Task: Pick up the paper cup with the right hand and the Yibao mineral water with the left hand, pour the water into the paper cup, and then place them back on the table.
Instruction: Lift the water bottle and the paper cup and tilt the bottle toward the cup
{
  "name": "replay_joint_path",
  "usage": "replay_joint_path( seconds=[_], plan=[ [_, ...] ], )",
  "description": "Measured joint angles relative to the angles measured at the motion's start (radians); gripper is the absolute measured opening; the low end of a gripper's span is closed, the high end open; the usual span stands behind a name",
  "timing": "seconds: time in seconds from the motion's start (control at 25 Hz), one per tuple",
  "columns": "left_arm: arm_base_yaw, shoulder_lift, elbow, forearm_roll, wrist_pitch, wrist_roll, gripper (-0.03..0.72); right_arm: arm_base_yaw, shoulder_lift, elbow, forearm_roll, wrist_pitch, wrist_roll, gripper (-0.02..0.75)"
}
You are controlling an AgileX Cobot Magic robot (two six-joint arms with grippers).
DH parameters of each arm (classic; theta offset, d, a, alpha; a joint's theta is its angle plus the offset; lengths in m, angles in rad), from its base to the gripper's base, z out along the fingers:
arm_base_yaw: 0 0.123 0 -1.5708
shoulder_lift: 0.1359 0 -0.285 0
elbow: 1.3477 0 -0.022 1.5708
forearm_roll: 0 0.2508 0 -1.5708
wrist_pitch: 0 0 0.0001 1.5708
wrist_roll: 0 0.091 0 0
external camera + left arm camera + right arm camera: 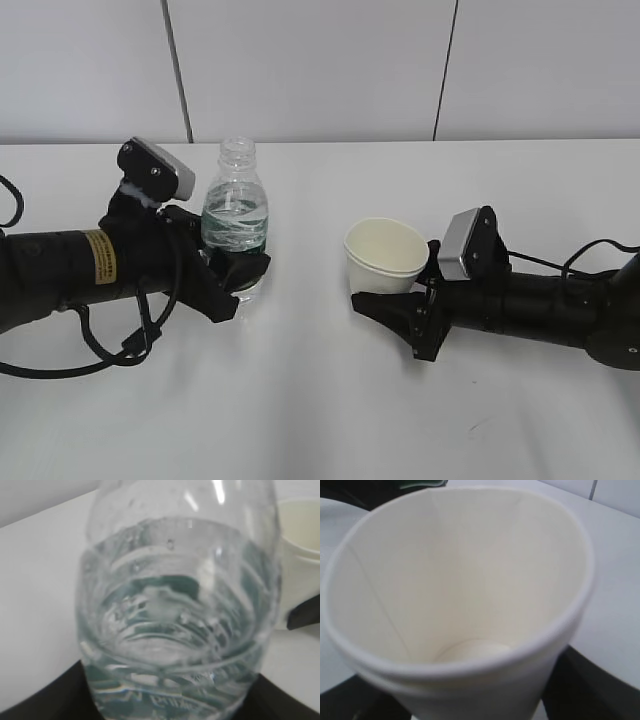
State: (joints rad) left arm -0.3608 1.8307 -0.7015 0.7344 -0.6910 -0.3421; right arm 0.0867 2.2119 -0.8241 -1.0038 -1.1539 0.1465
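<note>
The left hand [235, 285] is lying low along the table [320, 400] on the left, its fingers standing partly apart on either side of the bottle's [236, 225] lower body. The bottle is standing upright on the table, uncapped, with its green label band just above the fingers. In the left wrist view the bottle [177, 605] is filling the frame between the two dark fingers, and the water [170, 630] inside is reaching well up the ribbed body. Whether the fingers are pressing the bottle firmly or only flanking it cannot be told.

On the right, the right hand [395, 300] is reaching in low from the right edge, its fingers standing wide around the base of the cup [385, 255]. The cup is tilting slightly, its mouth facing up and towards the camera. The right wrist view is looking straight into the cup [465, 595], which is showing a dry, bare bottom, with dark fingers at both lower corners.

Bottle and cup are sitting well apart, cup to the right.
</note>
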Motion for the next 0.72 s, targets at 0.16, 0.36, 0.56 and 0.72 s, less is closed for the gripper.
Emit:
replay_joint_path(
  seconds=[0.16, 0.36, 0.56, 0.72],
  plan=[
    [0.000, -0.030, 0.001, 0.010, 0.052, 0.000, 0.412, 0.002, 0.000, 0.000, -0.012, 0.000, 0.002, 0.522],
    [0.000, -0.061, 0.002, 0.037, 0.108, 0.000, 0.356, 0.008, 0.000, -0.004, -0.018, 0.000, 0.013, 0.522],
    [0.000, -0.088, 0.006, 0.073, 0.172, 0.000, 0.341, 0.018, 0.000, -0.024, -0.065, 0.000, 0.054, 0.522],
    [0.000, -0.118, 0.003, 0.088, 0.214, 0.034, 0.338, 0.045, 0.000, -0.060, -0.133, 0.000, 0.104, 0.522]
  ],
)
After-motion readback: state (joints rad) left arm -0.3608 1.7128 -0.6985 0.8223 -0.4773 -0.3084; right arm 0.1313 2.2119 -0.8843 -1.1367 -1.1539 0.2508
